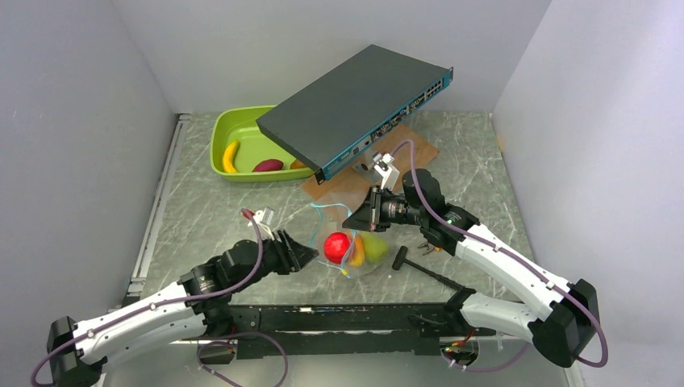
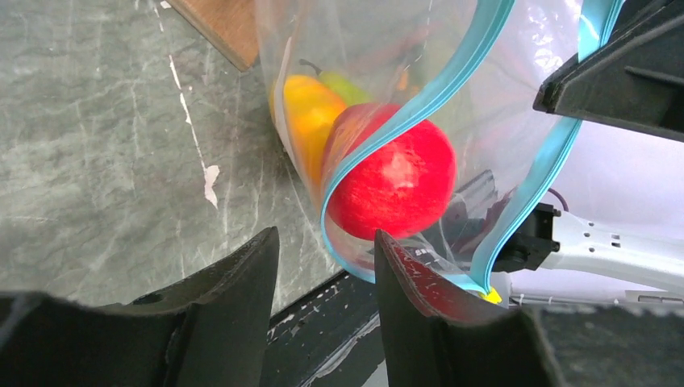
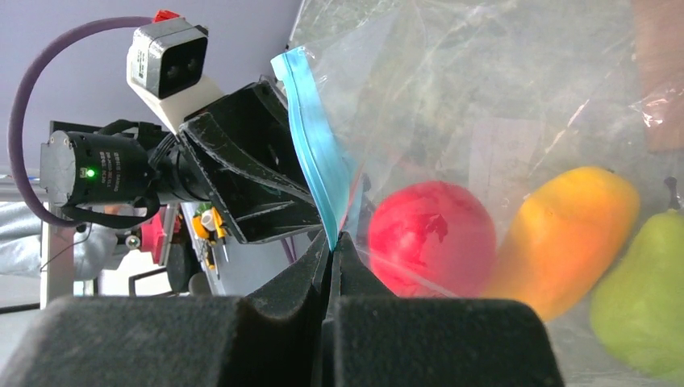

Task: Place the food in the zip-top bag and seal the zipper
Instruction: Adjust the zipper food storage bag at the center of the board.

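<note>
Your left gripper (image 2: 324, 242) is hanging part open, gripping nothing, just beside the zipper (image 2: 419, 105). The bag (image 3: 484, 97) is sitting between both grippers, mouth gaping, holding a red apple (image 2: 395, 181) and two more fruits. It's looking light, limp and slippery, so I'd be pinching the stiffer zipper. Your right gripper (image 3: 332, 242) is clamping that strip, jaws together.
</note>
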Available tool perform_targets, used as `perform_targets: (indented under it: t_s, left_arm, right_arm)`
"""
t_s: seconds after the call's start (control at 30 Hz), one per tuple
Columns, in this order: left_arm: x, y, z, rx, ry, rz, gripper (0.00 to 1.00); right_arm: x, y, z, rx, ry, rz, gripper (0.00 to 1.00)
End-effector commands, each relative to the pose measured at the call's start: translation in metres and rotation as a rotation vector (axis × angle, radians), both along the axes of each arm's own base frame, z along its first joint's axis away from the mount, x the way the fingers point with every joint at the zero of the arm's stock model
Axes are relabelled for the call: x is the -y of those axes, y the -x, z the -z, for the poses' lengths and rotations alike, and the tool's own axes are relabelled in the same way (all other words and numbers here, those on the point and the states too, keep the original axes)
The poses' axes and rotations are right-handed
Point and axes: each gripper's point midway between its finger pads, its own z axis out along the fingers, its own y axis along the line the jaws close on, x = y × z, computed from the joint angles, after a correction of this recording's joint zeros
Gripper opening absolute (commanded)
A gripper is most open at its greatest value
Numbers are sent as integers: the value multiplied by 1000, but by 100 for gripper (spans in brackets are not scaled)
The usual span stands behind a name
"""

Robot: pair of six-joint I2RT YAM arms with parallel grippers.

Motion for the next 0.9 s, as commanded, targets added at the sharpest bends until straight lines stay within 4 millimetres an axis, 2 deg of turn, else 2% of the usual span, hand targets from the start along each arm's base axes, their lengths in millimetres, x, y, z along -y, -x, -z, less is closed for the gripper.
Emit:
perform_targets:
  t_s: [0.0, 0.1, 0.2, 0.33, 0.4, 0.5, 0.6, 0.7, 0.87]
  left_arm:
    - [21, -3, -23, 38, 96, 37, 51]
    - [30, -6, -28, 49, 96, 58, 46]
    - [36, -7, -33, 65, 56, 86, 25]
    - [33, -6, -55, 112, 3, 115, 1]
    - [32, -2, -78, 151, 27, 137, 0]
    - [37, 13, -121, 190, 159, 206, 0]
    - [43, 25, -145, 190, 262, 258, 0]
    - [46, 25, -139, 147, 252, 260, 0]
    - [47, 17, -106, 70, 201, 211, 0]
  right_arm:
    - [-4, -1, -26, 50, -50, -9, 0]
    - [-4, -1, -27, 54, -54, -10, 0]
    - [-2, -1, -27, 67, -42, -6, 0]
    - [4, -5, -28, 103, -7, 17, 0]
    - [9, -9, -33, 143, 20, 37, 0]
    - [21, -19, -48, 225, 77, 92, 0]
    - [33, -26, -67, 301, 106, 142, 0]
    - [33, -27, -68, 307, 105, 150, 0]
    - [21, -22, -37, 215, 95, 95, 0]
